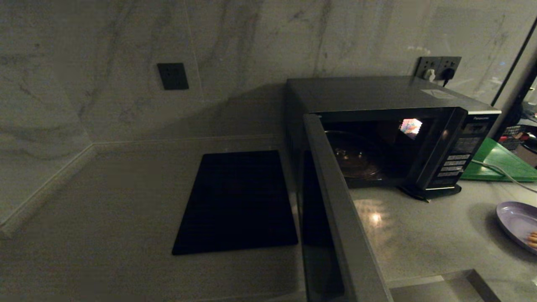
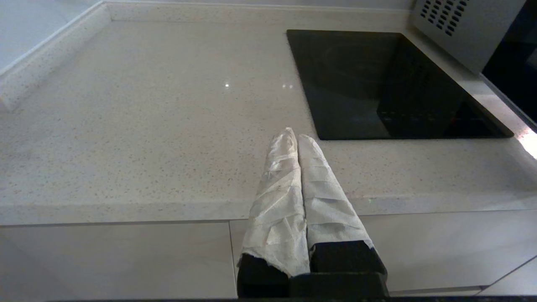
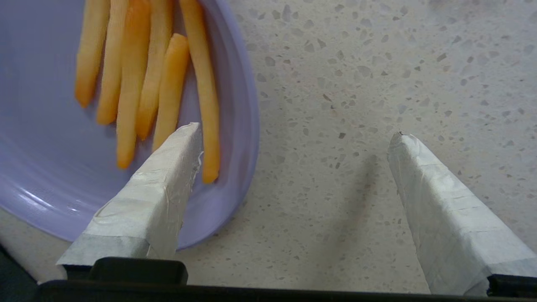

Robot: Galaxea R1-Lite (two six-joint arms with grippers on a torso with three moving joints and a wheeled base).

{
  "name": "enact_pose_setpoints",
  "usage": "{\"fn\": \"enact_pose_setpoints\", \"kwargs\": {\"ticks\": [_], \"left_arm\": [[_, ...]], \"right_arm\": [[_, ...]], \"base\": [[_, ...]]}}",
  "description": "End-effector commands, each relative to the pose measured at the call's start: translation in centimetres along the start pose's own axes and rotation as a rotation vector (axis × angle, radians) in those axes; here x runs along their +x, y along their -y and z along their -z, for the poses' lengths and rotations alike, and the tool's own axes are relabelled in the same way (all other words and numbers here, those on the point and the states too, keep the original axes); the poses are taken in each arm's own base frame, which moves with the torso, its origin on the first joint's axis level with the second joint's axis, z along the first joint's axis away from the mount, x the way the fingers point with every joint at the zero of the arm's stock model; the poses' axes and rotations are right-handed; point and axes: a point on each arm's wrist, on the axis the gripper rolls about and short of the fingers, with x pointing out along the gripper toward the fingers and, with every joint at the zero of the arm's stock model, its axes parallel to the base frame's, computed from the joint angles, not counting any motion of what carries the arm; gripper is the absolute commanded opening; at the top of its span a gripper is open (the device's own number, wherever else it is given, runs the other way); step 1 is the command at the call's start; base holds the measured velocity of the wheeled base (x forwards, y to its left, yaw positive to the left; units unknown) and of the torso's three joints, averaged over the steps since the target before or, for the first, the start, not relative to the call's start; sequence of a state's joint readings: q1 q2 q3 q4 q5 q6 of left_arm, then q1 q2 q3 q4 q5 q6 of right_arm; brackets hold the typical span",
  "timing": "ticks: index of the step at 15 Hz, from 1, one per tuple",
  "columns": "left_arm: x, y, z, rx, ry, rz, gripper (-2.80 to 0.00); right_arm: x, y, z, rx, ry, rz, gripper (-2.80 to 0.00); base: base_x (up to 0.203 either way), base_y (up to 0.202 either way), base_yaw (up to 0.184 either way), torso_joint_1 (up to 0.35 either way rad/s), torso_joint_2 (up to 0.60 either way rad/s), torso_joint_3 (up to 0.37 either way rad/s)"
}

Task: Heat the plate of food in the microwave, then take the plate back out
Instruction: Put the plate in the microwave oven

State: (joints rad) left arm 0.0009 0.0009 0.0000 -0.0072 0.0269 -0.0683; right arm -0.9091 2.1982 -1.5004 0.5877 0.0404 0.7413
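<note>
Speckled stone countertop (image 1: pixel 419 235), marble-veined wall (image 1: pixel 251 37): open microwave (image 1: pixel 377 134), plate of fries (image 3: pixel 50 176); right gripper (image 3: pixel 293 138) spread wide, empty; left gripper (image 2: pixel 297 140) closed, empty.

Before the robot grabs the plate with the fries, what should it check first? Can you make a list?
1. Microwave door open: ok, it swings wide.
2. Space inside for the plate: ok, only the glass turntable shows.
3. Right gripper jaws open: ok, spread wide.
4. Jaws lined up on the plate of fries: ok, one jaw hangs inside the rim, the other over bare countertop.
5. Fries well back from the rim: not ok, some lie near it.
6. Left gripper out of the way: ok, jaws shut, by the black cooktop.
</note>
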Motion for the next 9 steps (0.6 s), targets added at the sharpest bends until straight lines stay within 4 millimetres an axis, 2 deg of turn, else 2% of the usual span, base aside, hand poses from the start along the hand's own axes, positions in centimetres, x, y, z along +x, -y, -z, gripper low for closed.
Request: {"fn": "enact_pose_setpoints", "kwargs": {"ticks": [1,9], "left_arm": [[0.0,0.0,0.0,-0.001,0.0,-0.001,-2.8],[0.0,0.0,0.0,-0.001,0.0,-0.001,-2.8]], "right_arm": [[0.3,0.0,0.1,0.002,-0.008,0.007,0.0],[1.5,-0.7,0.2,-0.011,0.005,0.044,0.0]], "base": [[0.0,0.0,0.0,0.0,0.0,0.0],[0.0,0.0,0.0,0.0,0.0,0.0]]}}
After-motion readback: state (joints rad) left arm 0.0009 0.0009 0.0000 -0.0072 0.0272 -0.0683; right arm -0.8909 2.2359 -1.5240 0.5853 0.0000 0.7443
